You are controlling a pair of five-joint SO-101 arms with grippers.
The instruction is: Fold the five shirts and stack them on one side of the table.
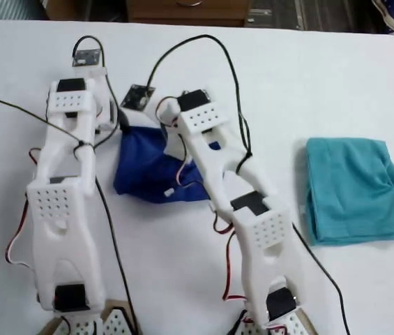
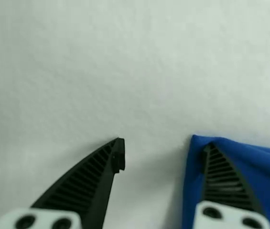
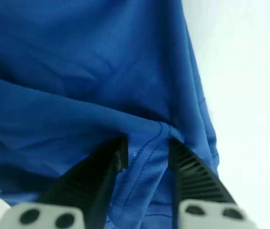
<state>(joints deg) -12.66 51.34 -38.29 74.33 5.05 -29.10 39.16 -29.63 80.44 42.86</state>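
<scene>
- The white table (image 1: 364, 63) carries everything, with the crumpled royal-blue fabric shirt (image 1: 144, 171) lying towards its middle.
- 2 white plastic arms stretch across the table: the left arm (image 1: 61, 209) runs alongside the blue shirt, and the right arm (image 1: 259, 230) reaches over it, covering part of the cloth.
- A teal fabric shirt (image 1: 353, 188), folded into a flat rectangle, lies well apart from the blue shirt, beyond the right arm.
- The right gripper (image 3: 147, 143) is down on the blue shirt, its 2 black fingers partly apart with a ridge of blue cloth in the gap; nothing looks clamped.
- The left gripper (image 2: 164, 145) is spread wide at the blue shirt's edge, 1 finger over the cloth, the other over bare table, holding nothing.
- Thin black cables (image 1: 228, 63) loop over the table just beyond the blue shirt.
</scene>
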